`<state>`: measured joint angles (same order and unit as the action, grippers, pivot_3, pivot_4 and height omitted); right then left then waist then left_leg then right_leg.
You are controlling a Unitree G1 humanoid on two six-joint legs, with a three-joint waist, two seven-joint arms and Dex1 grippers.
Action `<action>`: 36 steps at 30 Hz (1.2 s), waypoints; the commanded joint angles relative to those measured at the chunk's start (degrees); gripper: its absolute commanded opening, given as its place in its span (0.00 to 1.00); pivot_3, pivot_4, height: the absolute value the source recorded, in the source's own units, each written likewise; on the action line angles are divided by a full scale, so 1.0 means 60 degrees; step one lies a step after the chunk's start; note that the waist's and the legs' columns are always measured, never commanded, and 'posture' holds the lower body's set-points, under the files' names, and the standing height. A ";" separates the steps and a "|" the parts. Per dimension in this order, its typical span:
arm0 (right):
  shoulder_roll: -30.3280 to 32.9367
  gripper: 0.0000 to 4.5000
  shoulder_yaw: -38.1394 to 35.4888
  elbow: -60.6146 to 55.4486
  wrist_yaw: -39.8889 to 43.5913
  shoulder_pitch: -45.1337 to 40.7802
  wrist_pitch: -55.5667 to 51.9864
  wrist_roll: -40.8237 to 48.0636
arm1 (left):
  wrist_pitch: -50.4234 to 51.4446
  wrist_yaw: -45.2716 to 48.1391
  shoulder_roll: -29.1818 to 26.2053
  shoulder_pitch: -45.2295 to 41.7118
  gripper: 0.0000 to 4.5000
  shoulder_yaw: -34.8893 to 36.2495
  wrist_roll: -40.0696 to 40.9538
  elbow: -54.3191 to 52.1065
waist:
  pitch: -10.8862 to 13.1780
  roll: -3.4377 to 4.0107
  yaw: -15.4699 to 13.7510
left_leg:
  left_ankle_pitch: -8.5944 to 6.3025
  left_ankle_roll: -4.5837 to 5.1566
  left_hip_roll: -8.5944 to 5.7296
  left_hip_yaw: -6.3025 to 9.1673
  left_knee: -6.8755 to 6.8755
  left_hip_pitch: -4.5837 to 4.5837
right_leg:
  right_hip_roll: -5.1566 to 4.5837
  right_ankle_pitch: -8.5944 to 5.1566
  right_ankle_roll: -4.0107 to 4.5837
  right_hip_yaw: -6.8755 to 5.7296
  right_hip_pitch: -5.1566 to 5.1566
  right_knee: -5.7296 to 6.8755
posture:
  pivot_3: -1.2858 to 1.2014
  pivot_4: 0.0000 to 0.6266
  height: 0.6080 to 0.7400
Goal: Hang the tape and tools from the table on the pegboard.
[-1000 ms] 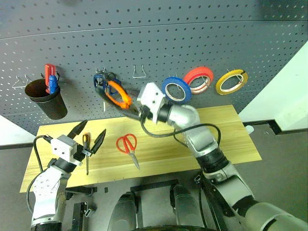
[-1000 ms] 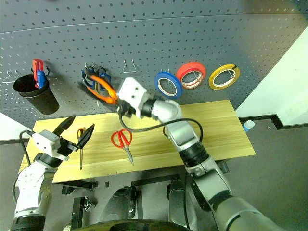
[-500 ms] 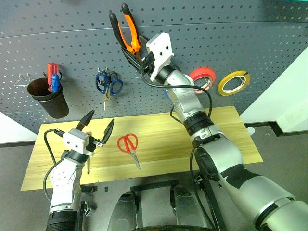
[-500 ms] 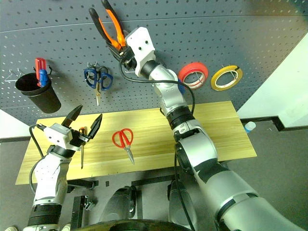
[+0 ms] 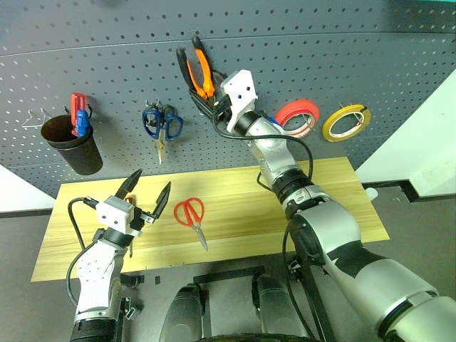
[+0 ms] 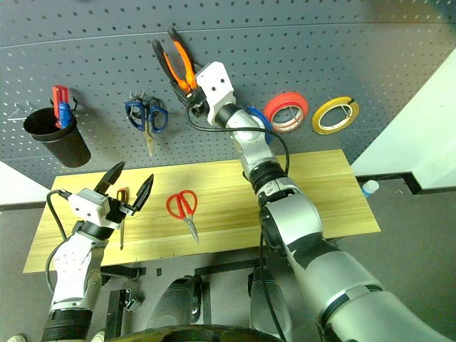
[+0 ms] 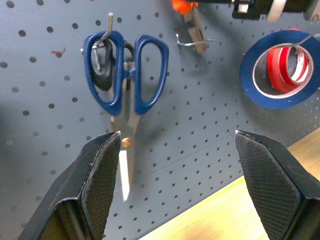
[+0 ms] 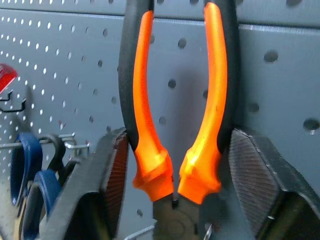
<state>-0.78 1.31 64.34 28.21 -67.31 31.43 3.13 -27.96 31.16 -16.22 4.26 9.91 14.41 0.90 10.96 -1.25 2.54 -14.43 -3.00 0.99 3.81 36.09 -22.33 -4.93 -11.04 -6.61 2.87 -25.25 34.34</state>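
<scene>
At the table's (image 5: pixel 235 206) left edge the left gripper (image 5: pixel 146 197) hovers with jaws spread and empty, the screwdriver (image 6: pixel 122 214) just beside it. The red scissors (image 5: pixel 191 216) lie mid-table with bare wood around. High on the pegboard (image 5: pixel 342 64), the right gripper's (image 8: pixel 175 170) jaws are around the pliers' handles. The blue tape (image 7: pixel 277 70) hangs rightward.

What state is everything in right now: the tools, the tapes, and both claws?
pliers: handles up against the pegboard, at the right claw
left claw: open, empty, above the table
red scissors: closed, flat on table
screwdriver: lying on table
blue tape: hung on pegboard
red tape: hung
yellow tape: hung
blue scissors: closed, hung
black cup: hung, upright
</scene>
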 commanded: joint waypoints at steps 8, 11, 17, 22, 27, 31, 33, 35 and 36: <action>0.0795 0.99 0.0326 -0.2094 0.1726 0.0778 0.1201 -0.0015 | 0.0983 -0.0703 -0.0137 0.0148 0.84 -0.0017 -0.0462 -0.0491 | -0.0001 -0.0001 -0.0013 | 0.0006 -0.0009 0.0000 0.0001 0.0011 0.0019 | 0.0001 0.0001 0.0001 0.0001 0.0026 0.0007 | 0.54 0.17 0.97; 0.1364 0.99 0.0522 -0.3595 0.2549 0.1590 0.1506 0.0244 | 0.1682 -0.1398 0.0068 0.0540 0.84 -0.0088 -0.0970 -0.0908 | 0.0000 0.0000 -0.0008 | 0.0006 -0.0009 0.0000 0.0002 0.0007 0.0017 | 0.0000 0.0002 -0.0001 0.0001 0.0029 0.0000 | 0.53 0.18 0.97; 0.2779 0.99 0.0617 -0.6402 0.4094 0.3080 0.0274 0.1250 | 0.3243 -0.2232 0.0494 0.1337 0.84 -0.0607 -0.1609 -0.1895 | 0.0002 0.0004 -0.0022 | 0.0006 -0.0009 0.0000 0.0003 0.0011 0.0025 | 0.0000 0.0005 -0.0007 0.0002 0.0032 0.0006 | 0.54 0.22 0.97; 0.4499 0.99 0.1104 -0.8454 0.5883 0.4924 -0.1478 0.1784 | 0.5591 -0.3115 0.0922 0.1175 0.84 -0.1327 -0.2452 -0.2001 | 0.0002 0.0004 -0.0074 | 0.0002 -0.0007 0.0000 0.0003 0.0009 0.0149 | -0.0002 -0.0028 0.0029 0.0002 0.0169 -0.0023 | 0.54 0.24 0.97; 0.5923 0.99 0.1427 -0.9466 0.7219 0.6631 -0.2286 0.1933 | 0.9224 -0.4105 0.1442 0.0194 0.84 -0.1742 -0.3073 -0.1459 | 0.0008 0.0008 -0.0053 | 0.0002 -0.0007 -0.0003 0.0003 0.0025 0.0152 | -0.0003 -0.0047 -0.0003 0.0006 0.0179 -0.0021 | 0.53 0.26 0.97; 0.6180 1.00 0.1424 -0.8995 0.7152 0.7151 -0.1767 0.1449 | 1.1464 -0.4423 0.1903 -0.0487 0.97 -0.1823 -0.3021 -0.1250 | 0.0015 -0.0003 0.0045 | 0.0002 -0.0007 -0.0003 0.0003 0.0024 0.0161 | 0.0000 -0.0047 -0.0008 0.0005 0.0177 -0.0015 | 0.52 0.27 0.97; 0.6239 1.00 0.1442 -0.8771 0.7106 0.7341 -0.1530 0.1232 | 1.2171 -0.4781 0.2191 -0.0874 1.00 -0.1854 -0.3110 -0.1101 | 0.0018 -0.0008 0.0024 | 0.0002 -0.0007 -0.0003 0.0004 0.0023 0.0161 | 0.0001 -0.0048 -0.0010 0.0005 0.0174 -0.0015 | 0.52 0.28 0.97; 0.6286 1.00 0.1449 -0.8655 0.7119 0.7527 -0.1375 0.1130 | 1.2673 -0.5138 0.2567 -0.1299 1.00 -0.1814 -0.3109 -0.0997 | 0.0026 -0.0022 -0.0007 | 0.0002 -0.0008 -0.0003 0.0004 0.0025 0.0157 | 0.0000 -0.0049 -0.0011 0.0005 0.0174 -0.0017 | 0.52 0.28 0.97; 0.6307 1.00 0.1447 -0.8639 0.7131 0.7598 -0.1347 0.1101 | 1.2978 -0.5243 0.2750 -0.1465 1.00 -0.1746 -0.3041 -0.0984 | 0.0030 -0.0028 -0.0023 | 0.0002 -0.0008 -0.0003 0.0004 0.0026 0.0154 | 0.0000 -0.0049 -0.0011 0.0005 0.0174 -0.0019 | 0.52 0.29 0.97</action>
<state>36.31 10.58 12.85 71.16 -22.05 21.91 9.77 47.17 1.39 -0.80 -2.90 -0.96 -3.70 -4.20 11.14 -1.42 2.41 -14.42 -3.05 0.96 3.84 36.25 -21.43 -4.94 -11.33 -6.68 2.90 -24.20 34.21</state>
